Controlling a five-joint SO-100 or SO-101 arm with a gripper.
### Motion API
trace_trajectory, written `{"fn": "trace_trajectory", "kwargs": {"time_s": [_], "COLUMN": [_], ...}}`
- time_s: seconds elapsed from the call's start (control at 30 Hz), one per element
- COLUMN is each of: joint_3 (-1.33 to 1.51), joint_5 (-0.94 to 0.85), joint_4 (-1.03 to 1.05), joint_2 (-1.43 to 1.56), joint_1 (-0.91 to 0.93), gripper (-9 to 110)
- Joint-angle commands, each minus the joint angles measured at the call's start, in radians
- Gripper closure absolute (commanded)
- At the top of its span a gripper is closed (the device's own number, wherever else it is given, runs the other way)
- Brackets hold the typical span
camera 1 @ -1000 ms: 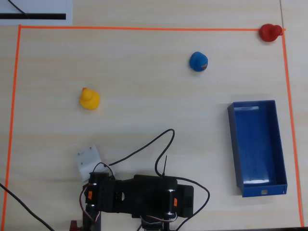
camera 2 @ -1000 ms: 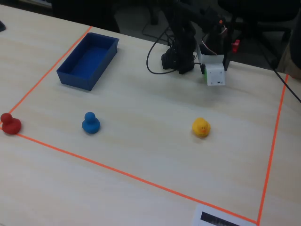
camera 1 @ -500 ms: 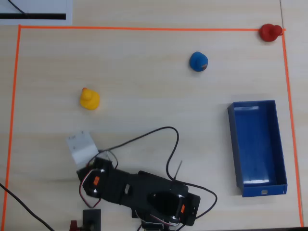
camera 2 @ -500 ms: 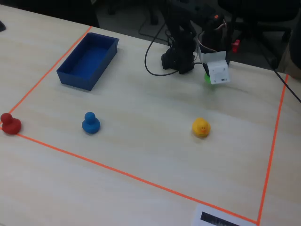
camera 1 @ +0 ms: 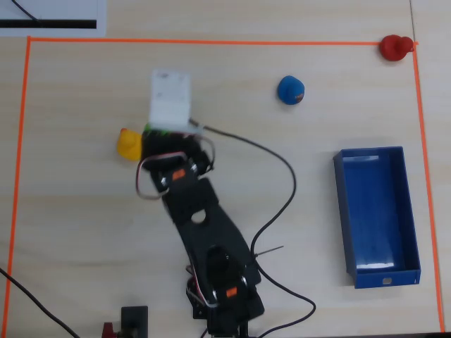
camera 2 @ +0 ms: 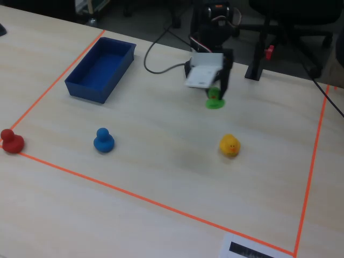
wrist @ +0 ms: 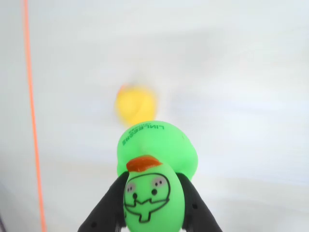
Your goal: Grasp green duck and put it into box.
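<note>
Clamped between the narrow fingers of the gripper [wrist: 153, 212], the green duck [wrist: 155, 174] is carried head-first (yellow duck [wrist: 135, 104] just ahead). With the box [camera 2: 100, 68] well off to the side, a slip could be caused by a fast swing.

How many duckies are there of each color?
Green duck, in the gripper: 1
Yellow duck: 1
Blue duck: 1
Red duck: 1
Total: 4 ducks
</note>
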Motion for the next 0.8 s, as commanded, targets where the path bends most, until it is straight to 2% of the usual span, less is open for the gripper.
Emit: {"fn": "trace_trajectory", "kwargs": {"time_s": [0.0,0.13,0.33,0.6,0.77], "joint_3": [-0.586,-0.9,-0.933,-0.762,-0.491], "joint_5": [0.002,-0.011,-0.084,-0.176,-0.267], "joint_4": [0.155,0.256,0.25,0.222,0.037], "joint_2": [-0.192,-0.318,-0.336,-0.331,-0.288], "joint_1": [0.273,0.54,0.945,1.394,1.592], "gripper": [101,101,101,101,101]}}
